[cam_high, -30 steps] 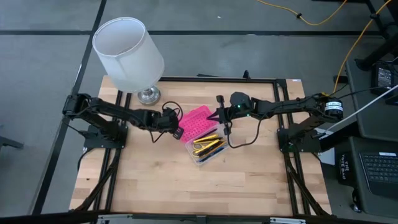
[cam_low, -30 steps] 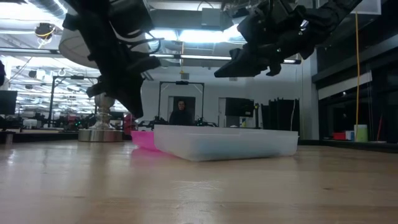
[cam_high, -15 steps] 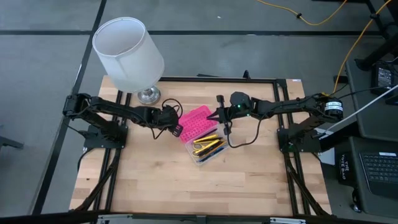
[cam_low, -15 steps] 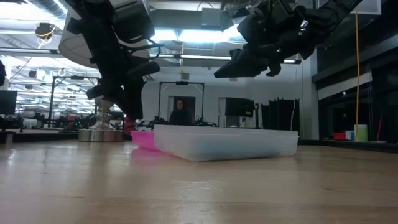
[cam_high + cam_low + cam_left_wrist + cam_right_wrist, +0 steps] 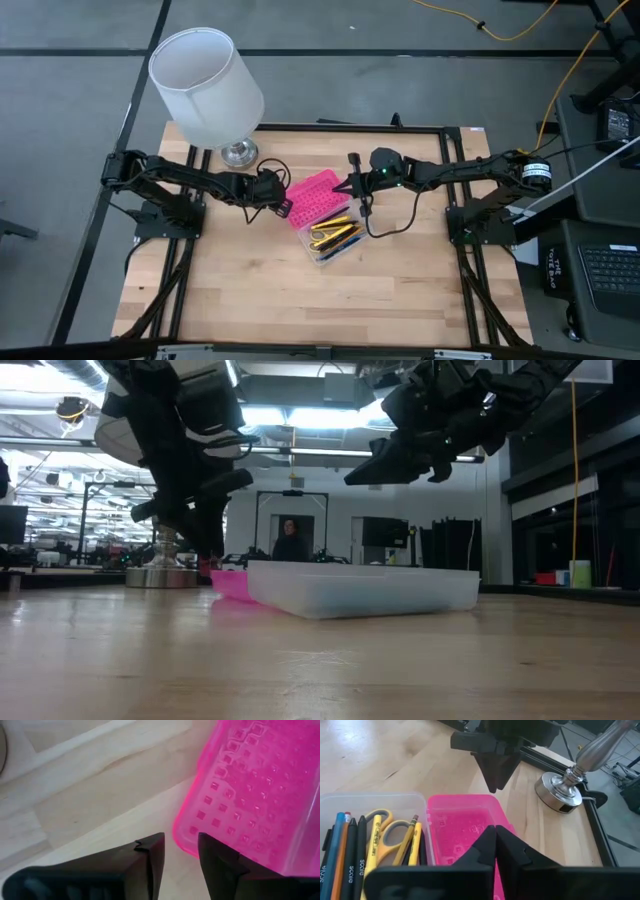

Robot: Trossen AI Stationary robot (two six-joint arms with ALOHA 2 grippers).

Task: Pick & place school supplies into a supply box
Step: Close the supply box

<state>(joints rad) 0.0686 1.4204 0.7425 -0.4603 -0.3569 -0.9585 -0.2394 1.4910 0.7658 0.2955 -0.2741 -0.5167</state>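
Supplies packed, lid next!
Left pincer (image 5: 177,852) gapes empty beside the pink lid (image 5: 318,195); right pincer (image 5: 495,845) hovers shut, empty; closing the supply box (image 5: 340,240) seems next.

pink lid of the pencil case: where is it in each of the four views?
High view: pink lid, open flat at table centre, next to the clear base.
Low view: thin pink strip left of the clear base, below the left arm.
Left wrist view: fills the picture's right, just past the left gripper.
Right wrist view: centre, beyond the shut right gripper.
Shared landmark: lamp base, absent from the left wrist view.
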